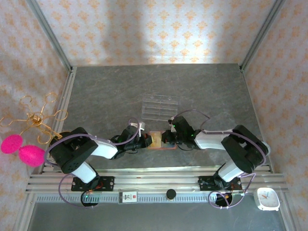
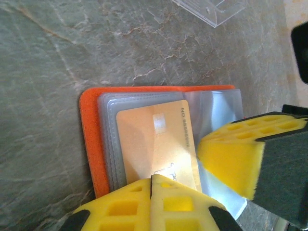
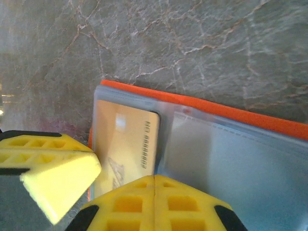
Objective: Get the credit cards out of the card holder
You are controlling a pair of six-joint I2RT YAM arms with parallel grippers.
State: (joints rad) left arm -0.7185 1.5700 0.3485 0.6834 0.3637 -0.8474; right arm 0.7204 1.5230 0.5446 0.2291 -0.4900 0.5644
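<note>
The orange-red card holder point(image 2: 89, 139) lies open on the grey table, grey-blue plastic sleeves up; in the top view it sits between both arms point(image 1: 157, 140). A gold credit card point(image 2: 151, 144) sits in the left sleeve point(image 3: 122, 137), with a thin dark edge showing behind its corner. My left gripper point(image 2: 152, 179) is shut, its tips resting at the card's near edge. My right gripper point(image 3: 154, 179) is shut too, its tips at the card's right corner, beside the empty sleeve point(image 3: 231, 163). I cannot tell whether either one pinches anything thin. The two grippers point(image 1: 146, 141) point(image 1: 166, 138) nearly touch.
A clear acrylic tiered rack point(image 1: 160, 107) stands just beyond the card holder, its corner in the left wrist view point(image 2: 216, 9). A gold wire ornament with pink balls point(image 1: 21, 144) hangs off the table's left edge. A white clock point(image 1: 267, 198) lies at the near right.
</note>
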